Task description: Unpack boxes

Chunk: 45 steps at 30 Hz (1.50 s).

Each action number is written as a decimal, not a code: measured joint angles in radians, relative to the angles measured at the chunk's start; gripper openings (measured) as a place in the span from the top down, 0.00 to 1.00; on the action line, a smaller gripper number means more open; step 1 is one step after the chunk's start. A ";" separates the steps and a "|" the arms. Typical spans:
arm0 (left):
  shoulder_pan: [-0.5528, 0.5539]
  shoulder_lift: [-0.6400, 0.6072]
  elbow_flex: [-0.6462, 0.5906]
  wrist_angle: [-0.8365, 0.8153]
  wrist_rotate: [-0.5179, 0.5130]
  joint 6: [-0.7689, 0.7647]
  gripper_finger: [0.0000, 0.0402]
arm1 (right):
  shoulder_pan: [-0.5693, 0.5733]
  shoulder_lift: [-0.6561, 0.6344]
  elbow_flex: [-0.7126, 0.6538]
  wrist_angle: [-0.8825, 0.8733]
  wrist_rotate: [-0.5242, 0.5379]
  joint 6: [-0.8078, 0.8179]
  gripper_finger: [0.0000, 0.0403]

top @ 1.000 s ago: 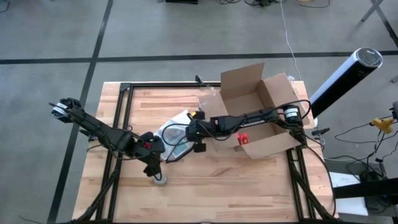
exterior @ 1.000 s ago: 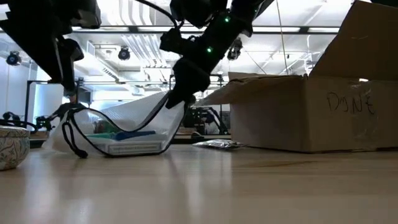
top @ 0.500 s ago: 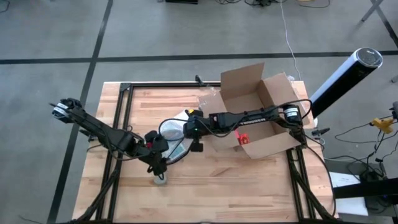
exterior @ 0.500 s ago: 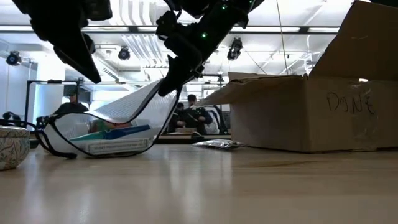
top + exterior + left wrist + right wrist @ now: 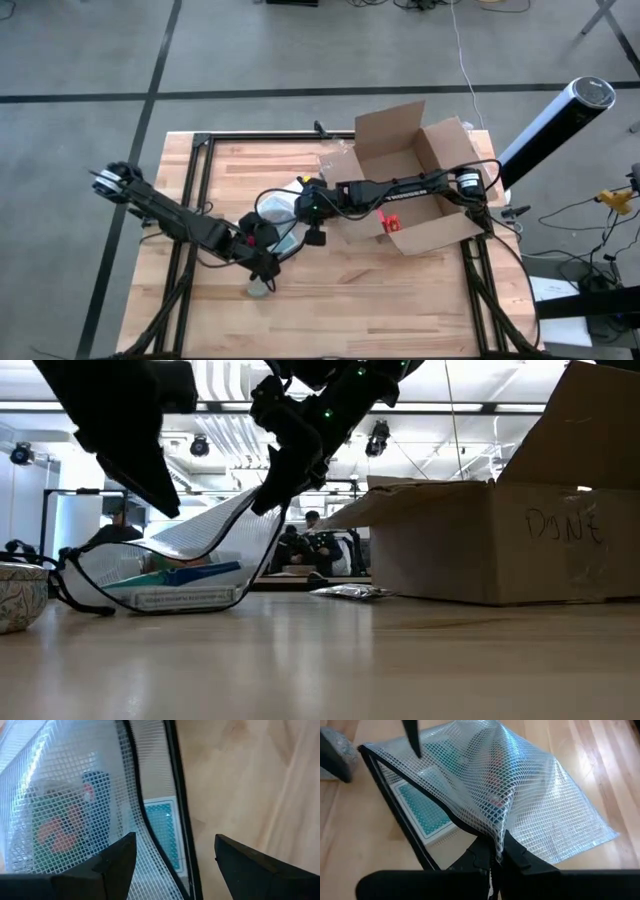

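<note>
The brown cardboard box (image 5: 420, 175) stands open at the table's far right, also in the low view (image 5: 490, 550). Left of it lies a translucent mesh zip pouch (image 5: 283, 215) with its mouth gaping (image 5: 160, 565); a teal card pack (image 5: 420, 807) lies inside. My right gripper (image 5: 497, 857) reaches across the box and is shut on the pouch's upper layer. My left gripper (image 5: 175, 865) is open just over the pouch's mouth (image 5: 272, 262), its fingers on either side of the black zip edge (image 5: 175, 805). I see no contact there. My right gripper pinches the pouch's upper layer (image 5: 496, 834) between its two fingers, close to the black zip edge, where the mesh bunches into a fold. The fingers slant down from the table's right side. That layer is lifted like a tent, while the lower layer (image 5: 180, 600) stays on the table.
A small patterned bowl (image 5: 20, 595) sits near the front edge by my left gripper (image 5: 259, 289). A red utility knife (image 5: 389, 222) lies on the box's near flap. Crinkled clear plastic (image 5: 335, 160) lies beside the box's far left corner.
My left gripper has gone toward the table's right edge and down, up to the pouch's mouth, tipping as it went. My right gripper has rolled and drawn the pouch's upper layer higher. The mouth now gapes wider, while the lower layer stays on the table.
</note>
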 joint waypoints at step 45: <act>0.003 0.057 0.000 -0.341 0.075 -0.099 0.69 | -0.029 -0.024 0.000 -0.008 -0.080 -0.033 1.00</act>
